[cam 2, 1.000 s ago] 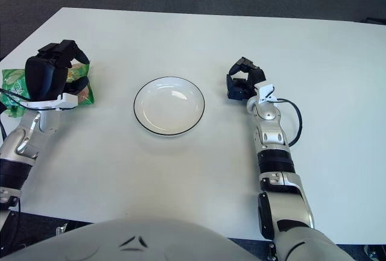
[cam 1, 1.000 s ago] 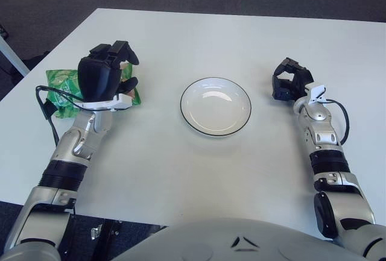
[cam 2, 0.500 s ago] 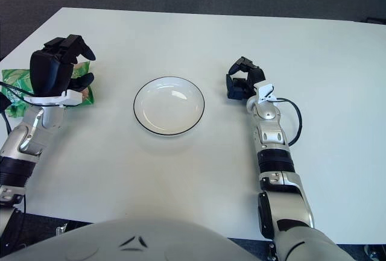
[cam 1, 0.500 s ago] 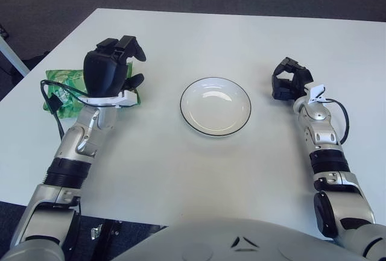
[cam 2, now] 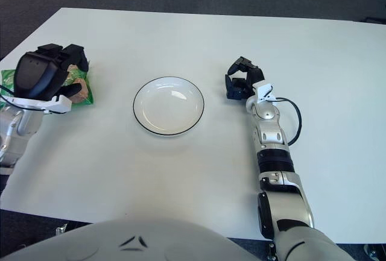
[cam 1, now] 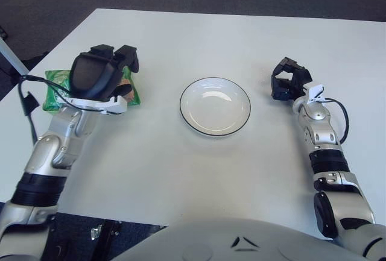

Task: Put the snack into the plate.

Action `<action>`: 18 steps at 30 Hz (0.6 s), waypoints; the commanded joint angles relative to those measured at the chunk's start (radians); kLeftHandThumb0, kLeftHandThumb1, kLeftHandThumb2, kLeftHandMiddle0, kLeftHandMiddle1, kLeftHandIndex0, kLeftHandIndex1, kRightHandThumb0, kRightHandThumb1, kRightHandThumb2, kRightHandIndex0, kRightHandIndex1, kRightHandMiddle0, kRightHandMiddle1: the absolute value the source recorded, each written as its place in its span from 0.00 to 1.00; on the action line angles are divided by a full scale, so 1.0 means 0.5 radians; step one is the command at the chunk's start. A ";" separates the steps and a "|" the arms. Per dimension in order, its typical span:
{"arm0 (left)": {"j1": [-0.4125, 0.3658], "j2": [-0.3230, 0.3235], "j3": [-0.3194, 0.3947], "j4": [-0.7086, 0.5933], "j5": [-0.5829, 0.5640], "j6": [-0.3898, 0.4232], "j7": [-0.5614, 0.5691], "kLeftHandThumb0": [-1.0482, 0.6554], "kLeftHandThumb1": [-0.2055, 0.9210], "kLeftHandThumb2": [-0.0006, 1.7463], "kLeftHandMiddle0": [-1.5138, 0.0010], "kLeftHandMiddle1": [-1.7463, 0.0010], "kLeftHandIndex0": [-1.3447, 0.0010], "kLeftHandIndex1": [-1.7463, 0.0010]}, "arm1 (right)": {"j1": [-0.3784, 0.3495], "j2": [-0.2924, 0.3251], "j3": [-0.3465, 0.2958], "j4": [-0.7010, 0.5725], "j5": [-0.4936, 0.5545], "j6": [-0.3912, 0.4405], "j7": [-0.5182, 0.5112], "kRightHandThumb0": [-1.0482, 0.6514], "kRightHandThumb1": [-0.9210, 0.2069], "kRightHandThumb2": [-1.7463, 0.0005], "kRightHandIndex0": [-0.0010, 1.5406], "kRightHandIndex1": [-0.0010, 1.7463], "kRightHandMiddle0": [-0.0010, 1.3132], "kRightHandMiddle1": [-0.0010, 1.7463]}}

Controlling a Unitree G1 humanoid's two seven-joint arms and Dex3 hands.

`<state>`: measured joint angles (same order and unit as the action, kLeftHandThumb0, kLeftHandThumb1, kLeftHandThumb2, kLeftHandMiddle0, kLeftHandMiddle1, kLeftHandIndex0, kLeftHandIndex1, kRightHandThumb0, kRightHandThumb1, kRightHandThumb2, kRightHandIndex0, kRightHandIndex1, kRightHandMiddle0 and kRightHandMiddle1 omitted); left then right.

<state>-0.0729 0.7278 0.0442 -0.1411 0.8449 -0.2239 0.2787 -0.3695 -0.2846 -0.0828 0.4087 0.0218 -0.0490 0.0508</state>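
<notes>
A green snack bag (cam 1: 132, 92) lies flat on the white table at the left, mostly covered by my left hand (cam 1: 118, 71). The hand hovers low over the bag, its fingers reaching across the far edge and spread, not closed around it. Only the bag's right end and its left corner (cam 1: 53, 84) show. The white plate (cam 1: 215, 108) with a dark rim stands empty in the middle of the table, a hand's width right of the bag. Right of the plate, my right hand (cam 1: 287, 81) shows with its fingers curled and holding nothing.
A black cable (cam 1: 27, 95) loops off my left wrist beside the table's left edge (cam 1: 36, 62). Another cable (cam 1: 344, 119) curves beside my right forearm. Dark floor lies beyond the far edge.
My left hand has dropped and shifted left over the snack bag, its raised fingers tipping down onto the far edge. The right hand and plate have stayed still.
</notes>
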 commanded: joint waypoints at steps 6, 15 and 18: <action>0.079 0.033 0.049 -0.022 0.238 0.226 -0.044 0.61 0.48 0.74 0.67 0.00 0.65 0.00 | 0.132 0.026 0.026 0.087 -0.030 0.152 0.031 0.33 0.54 0.25 0.85 1.00 0.47 1.00; 0.218 0.093 0.100 -0.142 0.336 0.451 -0.358 0.09 0.97 0.38 0.88 0.47 0.98 0.28 | 0.128 0.027 0.019 0.094 -0.030 0.149 0.028 0.33 0.54 0.24 0.85 1.00 0.47 1.00; 0.277 0.150 0.120 -0.227 0.349 0.503 -0.559 0.05 0.99 0.41 0.93 0.60 0.99 0.39 | 0.130 0.029 0.019 0.088 -0.033 0.156 0.020 0.33 0.54 0.24 0.85 1.00 0.48 1.00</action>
<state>0.0345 0.7576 0.0827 -0.2092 1.0015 0.0011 0.0939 -0.3706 -0.2836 -0.0879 0.4057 0.0220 -0.0458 0.0510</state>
